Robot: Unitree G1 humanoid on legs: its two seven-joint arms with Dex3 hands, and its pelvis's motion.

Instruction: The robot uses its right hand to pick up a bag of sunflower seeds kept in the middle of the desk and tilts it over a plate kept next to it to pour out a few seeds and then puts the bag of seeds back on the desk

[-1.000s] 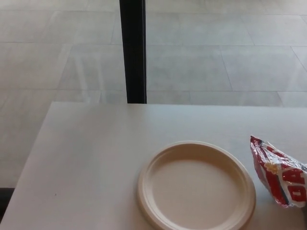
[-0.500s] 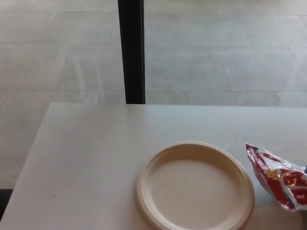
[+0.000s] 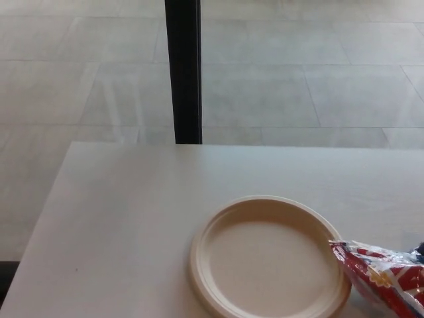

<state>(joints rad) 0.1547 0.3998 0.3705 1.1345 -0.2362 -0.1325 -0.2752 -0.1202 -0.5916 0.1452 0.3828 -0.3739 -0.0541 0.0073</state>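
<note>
Red-and-white crinkled seed bag (image 3: pixel 381 273) tilted at near right.
Overlapping round beige plate's (image 3: pixel 218 228) right rim on white counter (image 3: pixel 126 212); fingers' state untellable.

A single head-mounted camera looks down and forward across a pale desk (image 3: pixel 119 218), its far edge running across mid-frame. Beyond the edge lie grey floor tiles (image 3: pixel 298 86) and a dark upright post (image 3: pixel 183 69) just behind the desk. The view sits close to the desk's near part, where a cream plate (image 3: pixel 265 258) is cut by the bottom border and a red bag (image 3: pixel 381 275) by the lower right corner.
</note>
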